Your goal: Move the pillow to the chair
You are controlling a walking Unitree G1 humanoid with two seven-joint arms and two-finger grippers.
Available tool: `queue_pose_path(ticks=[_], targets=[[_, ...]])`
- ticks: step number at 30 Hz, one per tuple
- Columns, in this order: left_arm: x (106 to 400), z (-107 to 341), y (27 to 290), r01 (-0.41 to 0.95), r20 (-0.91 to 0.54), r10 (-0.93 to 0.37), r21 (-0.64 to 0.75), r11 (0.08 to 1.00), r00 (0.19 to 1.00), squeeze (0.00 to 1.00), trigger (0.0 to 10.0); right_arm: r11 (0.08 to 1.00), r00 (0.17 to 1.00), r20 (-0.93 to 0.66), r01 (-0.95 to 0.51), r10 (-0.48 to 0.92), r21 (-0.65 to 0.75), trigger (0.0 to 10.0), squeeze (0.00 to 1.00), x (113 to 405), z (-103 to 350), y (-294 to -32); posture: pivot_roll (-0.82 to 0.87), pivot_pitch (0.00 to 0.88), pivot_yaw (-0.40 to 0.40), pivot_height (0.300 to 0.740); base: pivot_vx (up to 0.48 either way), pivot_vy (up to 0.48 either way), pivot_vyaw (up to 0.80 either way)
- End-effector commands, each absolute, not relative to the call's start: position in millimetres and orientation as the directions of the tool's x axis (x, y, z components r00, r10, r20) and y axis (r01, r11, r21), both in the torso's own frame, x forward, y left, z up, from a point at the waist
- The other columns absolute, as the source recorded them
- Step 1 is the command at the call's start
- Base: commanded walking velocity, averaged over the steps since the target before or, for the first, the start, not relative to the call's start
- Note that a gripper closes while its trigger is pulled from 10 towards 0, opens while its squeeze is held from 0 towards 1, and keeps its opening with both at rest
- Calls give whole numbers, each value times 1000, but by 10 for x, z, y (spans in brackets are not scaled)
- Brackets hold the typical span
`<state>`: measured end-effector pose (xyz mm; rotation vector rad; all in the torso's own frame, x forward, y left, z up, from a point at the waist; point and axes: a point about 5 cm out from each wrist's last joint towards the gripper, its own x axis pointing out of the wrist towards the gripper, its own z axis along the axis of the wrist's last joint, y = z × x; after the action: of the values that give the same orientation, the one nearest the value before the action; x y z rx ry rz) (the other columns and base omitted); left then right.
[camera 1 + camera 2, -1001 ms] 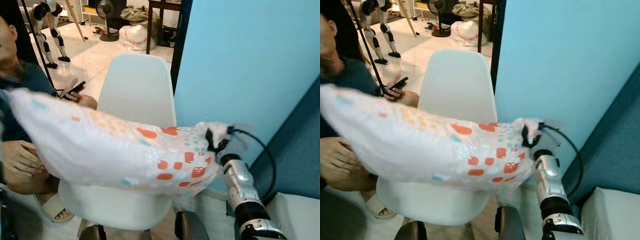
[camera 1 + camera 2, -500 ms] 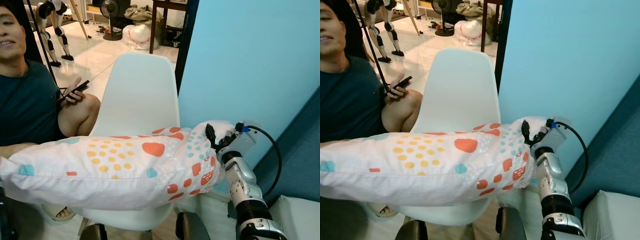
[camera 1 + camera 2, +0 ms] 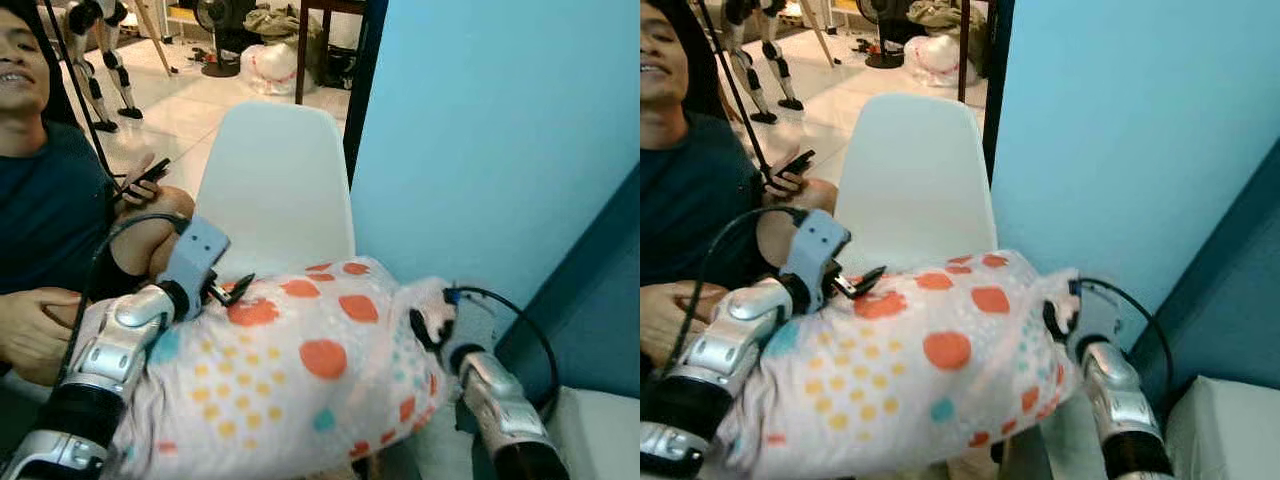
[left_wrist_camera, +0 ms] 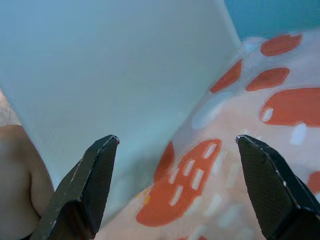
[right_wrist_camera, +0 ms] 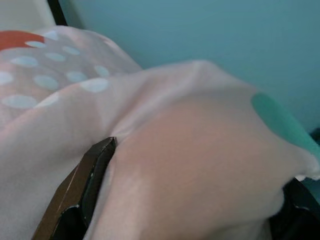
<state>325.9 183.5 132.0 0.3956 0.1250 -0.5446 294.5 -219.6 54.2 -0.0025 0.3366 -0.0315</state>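
The white pillow (image 3: 300,385) with orange, yellow and teal spots is held up in front of the white chair (image 3: 275,190), covering its seat from view. My right gripper (image 3: 428,325) is shut on the pillow's right corner, and fabric bulges between its fingers (image 5: 85,185). My left gripper (image 3: 232,290) lies on the pillow's upper left edge, open. Its two fingers (image 4: 90,175) stand wide apart, with the pillow (image 4: 240,150) and the chair back (image 4: 125,75) showing beyond them.
A person (image 3: 45,200) sits close on the left of the chair, holding a phone (image 3: 150,172). A blue wall (image 3: 490,140) stands right of the chair. Another robot (image 3: 85,35), a fan and white bags are on the tiled floor behind.
The pillow's long left end has swung in from the left and now bunches in front of the chair. My left arm has come into view and rests on the pillow.
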Motion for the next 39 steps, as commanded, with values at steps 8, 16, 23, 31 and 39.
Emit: queue_pose_path(ticks=[8, 16, 23, 31, 39], targets=[[3145, 1149, 1837, 573, -325, -480, 335, 748, 815, 0, 10000, 953, 961, -28, 275, -274, 128, 10000, 0, 2909, 980, -2454, 33, 0, -94, 548, 0, 0, 0], [3143, 1154, 1848, 568, -328, -471, 341, 749, 819, 0, 10000, 597, 993, 97, -34, -74, 802, 10000, 0, 3037, 1196, -2308, 34, 0, -92, 548, 0, 0, 0], [3141, 1158, 1853, 565, -332, -466, 343, 751, 820, 0, 10000, 617, 994, 71, -110, 88, 779, 10000, 0, 3107, 1137, -2100, 42, 0, -93, 548, 0, 0, 0], [3143, 1168, 1900, 549, -334, -444, 368, 750, 831, 0, 10000, 956, 993, -95, -45, 76, 291, 10000, 0, 3349, 1107, -1933, 52, 0, -95, 548, 0, 0, 0], [3169, 1202, 1952, 508, -311, -411, 381, 772, 857, 0, 10000, 907, 985, -175, 82, -10, 414, 10000, 0, 3463, 1149, -2002, 46, 0, -87, 548, 0, 0, 0]])
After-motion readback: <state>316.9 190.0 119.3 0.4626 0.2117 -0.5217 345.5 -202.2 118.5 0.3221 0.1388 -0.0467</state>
